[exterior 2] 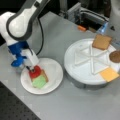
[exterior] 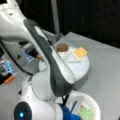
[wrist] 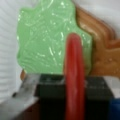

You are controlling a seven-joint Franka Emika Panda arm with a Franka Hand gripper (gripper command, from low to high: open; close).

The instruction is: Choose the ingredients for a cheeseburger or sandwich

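So right now my gripper (exterior 2: 32, 70) is down over the plate (exterior 2: 53, 68) at a front view's left, clamped on the tomato (exterior 2: 35, 71), which stands on edge between the jaws. The wrist view shows it well: the red disc (wrist: 73, 75) runs edge-up right through the middle, with the lettuce (wrist: 47, 42) lying flat under it on a toast (wrist: 102, 57).

Handling-wise these look like light, stiff toy pieces, probably a bit slick, nothing fragile. They're thin, so I'd say pinching across the flat faces near the rim is the only real hold, which is what I've got.

Count, as far as I can see:
- toast: two, one under the lettuce on the plate, one (exterior 2: 101, 41) at the far side of the tray (exterior 2: 75, 70)
- lettuce: one
- tomato: one, in the gripper
- patty (exterior 2: 115, 56): one, on the tray's right edge
- cheese (exterior 2: 109, 74): one, near-right on the tray

The plate stack is toast plus lettuce so far. In a front view the arm hides most of the plate; only the lettuce (exterior: 86, 113) peeks out.
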